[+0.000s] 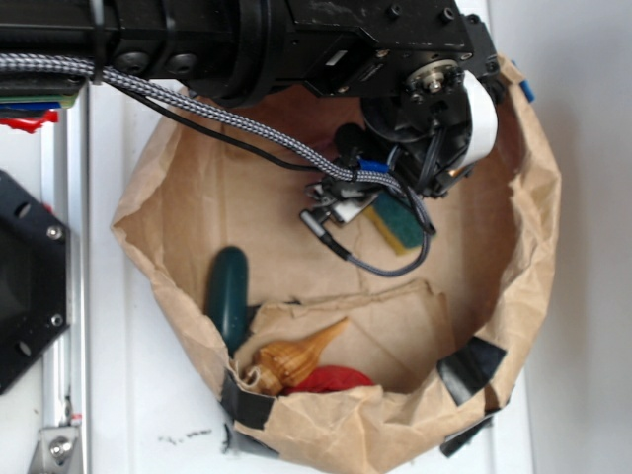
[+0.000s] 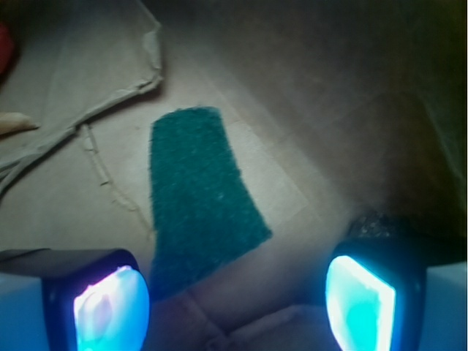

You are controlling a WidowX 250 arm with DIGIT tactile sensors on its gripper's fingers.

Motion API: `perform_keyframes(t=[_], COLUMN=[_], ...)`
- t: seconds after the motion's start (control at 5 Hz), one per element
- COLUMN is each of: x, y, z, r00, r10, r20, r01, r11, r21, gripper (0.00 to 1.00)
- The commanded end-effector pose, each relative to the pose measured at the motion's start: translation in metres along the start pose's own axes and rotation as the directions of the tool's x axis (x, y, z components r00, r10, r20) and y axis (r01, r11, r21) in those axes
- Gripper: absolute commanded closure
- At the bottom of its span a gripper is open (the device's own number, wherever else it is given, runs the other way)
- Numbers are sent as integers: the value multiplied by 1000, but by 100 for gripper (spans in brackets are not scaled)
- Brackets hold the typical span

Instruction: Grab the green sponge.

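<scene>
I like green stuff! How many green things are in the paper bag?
2. The green sponge lies on the bag's floor under the gripper, partly covered by the arm. A smooth dark green object leans at the left wall. More could hide under the arm.

A brown paper bag (image 1: 533, 212), rolled down into a crumpled wall, sits on a white surface (image 1: 573, 395), patched with black tape (image 1: 472, 367) at its near rim. Inside, a dark green smooth elongated object (image 1: 228, 292) lies along the left wall. Beside it rests a tan spiral seashell (image 1: 291, 357), touching something red (image 1: 331, 378). A loose paper flap (image 1: 395, 331) covers the floor there.
</scene>
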State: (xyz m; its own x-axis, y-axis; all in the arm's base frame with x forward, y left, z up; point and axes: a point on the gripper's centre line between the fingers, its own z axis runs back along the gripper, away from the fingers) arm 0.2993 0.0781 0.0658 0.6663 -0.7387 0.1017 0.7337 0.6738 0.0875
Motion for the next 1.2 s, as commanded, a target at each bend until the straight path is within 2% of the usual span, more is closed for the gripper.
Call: perform_keyframes(t=[0.0,0.2,0.4,0.6,1.0], x=[10,12,14,11,8], y=[12,14,12,3,-7], z=[8,12,9,20,35], r00=[1000,1000,1000,999,995], r10=[-7,-1,-9,-44,-75], r20=[12,25,7,29,61], r01=[6,-1,8,44,76], r11=[998,998,999,999,997], r21=[62,67,40,7,-14], gripper=[0,0,0,0,0])
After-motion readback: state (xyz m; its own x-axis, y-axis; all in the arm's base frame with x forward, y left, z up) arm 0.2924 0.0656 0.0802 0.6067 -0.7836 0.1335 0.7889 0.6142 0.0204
